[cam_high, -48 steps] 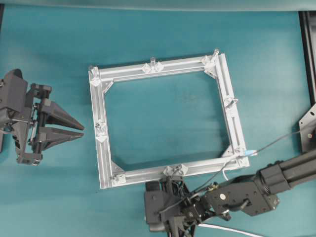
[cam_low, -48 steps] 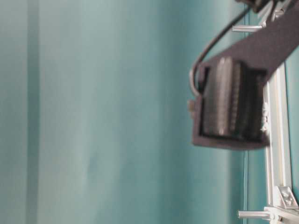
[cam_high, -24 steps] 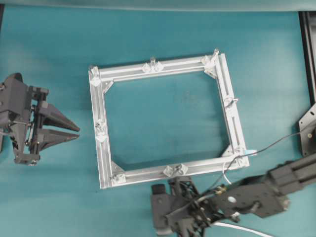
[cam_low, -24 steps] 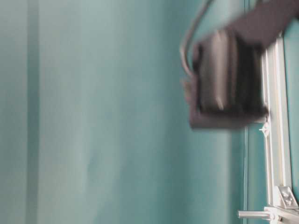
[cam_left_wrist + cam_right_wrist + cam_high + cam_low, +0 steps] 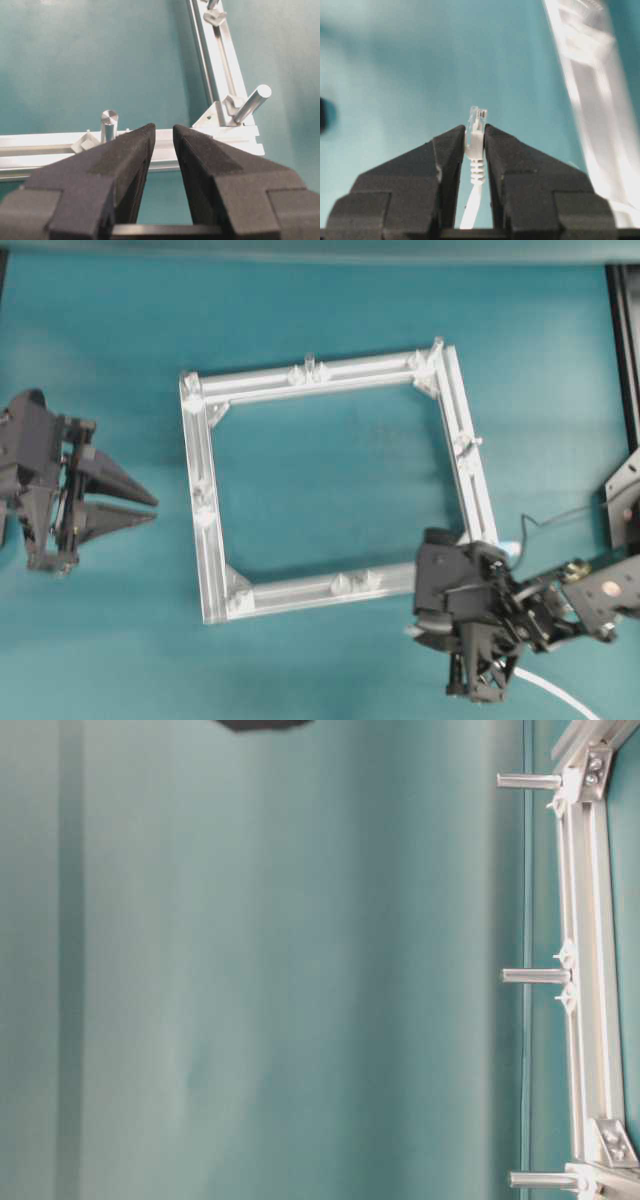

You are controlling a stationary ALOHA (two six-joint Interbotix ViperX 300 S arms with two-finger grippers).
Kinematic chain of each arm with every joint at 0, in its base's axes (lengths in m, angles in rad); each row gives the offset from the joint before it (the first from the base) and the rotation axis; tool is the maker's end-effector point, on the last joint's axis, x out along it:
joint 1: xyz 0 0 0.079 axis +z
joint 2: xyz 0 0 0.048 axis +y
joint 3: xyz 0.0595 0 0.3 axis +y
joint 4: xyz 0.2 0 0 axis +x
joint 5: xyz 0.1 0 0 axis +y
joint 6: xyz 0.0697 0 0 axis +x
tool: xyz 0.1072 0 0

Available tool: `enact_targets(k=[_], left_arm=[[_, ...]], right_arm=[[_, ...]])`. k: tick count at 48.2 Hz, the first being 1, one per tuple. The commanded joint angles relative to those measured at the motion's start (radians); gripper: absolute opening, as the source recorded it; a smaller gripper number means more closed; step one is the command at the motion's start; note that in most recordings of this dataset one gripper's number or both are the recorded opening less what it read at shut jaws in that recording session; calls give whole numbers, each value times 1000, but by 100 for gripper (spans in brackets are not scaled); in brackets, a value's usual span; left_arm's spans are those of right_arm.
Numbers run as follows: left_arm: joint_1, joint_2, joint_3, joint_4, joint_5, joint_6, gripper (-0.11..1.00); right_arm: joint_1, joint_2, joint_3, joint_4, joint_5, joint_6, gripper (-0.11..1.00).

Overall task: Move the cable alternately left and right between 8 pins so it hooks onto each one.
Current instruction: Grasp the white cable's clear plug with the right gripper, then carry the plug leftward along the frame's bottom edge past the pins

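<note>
The cable (image 5: pixel 475 150) is sitting pinched between the two black fingers of the right gripper (image 5: pixel 475 135), its clear plug (image 5: pixel 477 117) poking out just past the fingertips and pointing toward 12 o'clock in the right wrist view, while the white cord is running straight back toward 6 o'clock between the fingers, its long axis lying along the gripper's own. Overhead, the right gripper (image 5: pixel 480 680) is hanging at the frame's (image 5: pixel 205 540) 5 o'clock corner, and a stretch of white cord (image 5: pixel 555 695) is trailing away from it toward 4 o'clock at the picture's lower edge; whether the plug is touching the frame there cannot be told. The square aluminium frame is lying flat on the teal table (image 5: pixel 330 470), enclosing only bare table surface, with the pins (image 5: pixel 535 976) standing up from its bars at corners and mid-spans; no cord is showing around any of them. At 9 o'clock, well apart from the frame, the left gripper (image 5: pixel 150 510) is holding its jaws spread with nothing between them, the tips pointing toward 3 o'clock at the frame's left bar. In the left wrist view, one pin (image 5: pixel 109 125) is rising just beyond the left finger (image 5: pixel 120 160), and another pin (image 5: pixel 252 102) is leaning at the frame's corner toward 2 o'clock.
</note>
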Motion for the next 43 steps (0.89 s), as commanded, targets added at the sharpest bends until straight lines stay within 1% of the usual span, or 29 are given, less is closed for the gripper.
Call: enact_targets(k=[1,5,8,10,13,17,23,28,30,35,43], left_arm=[[-21,-26,-2,5,-5,2,36],[-25,-84,23,6,-3,5,36],[-32,-163,57,6,-3,8,36],[-38,-218,77,6,-2,11,36],[-40,-305,106,6,0,14,36],[-40,-426,140,5,20,17,36],[-40,-595,169,6,120,17,36],[-40,-696,169,6,249,17,36],[-40,-712,166,6,290,15,36],[-38,-719,163,6,345,17,36],[-38,-718,173,6,353,17,36]], right_arm=[[-29,-48,-3,-72,60,63,15],[-58,-48,-15,-146,91,149,15],[-87,-38,-26,-184,91,218,15],[-110,-29,-37,-195,91,259,15],[-143,-8,-54,-198,91,316,15],[-181,31,-80,-201,91,357,15],[-227,103,-138,-201,77,360,15],[-264,161,-199,-201,58,360,15],[-278,184,-227,-201,58,360,15],[-308,233,-285,-201,61,360,15],[-333,298,-360,-199,63,359,15]])
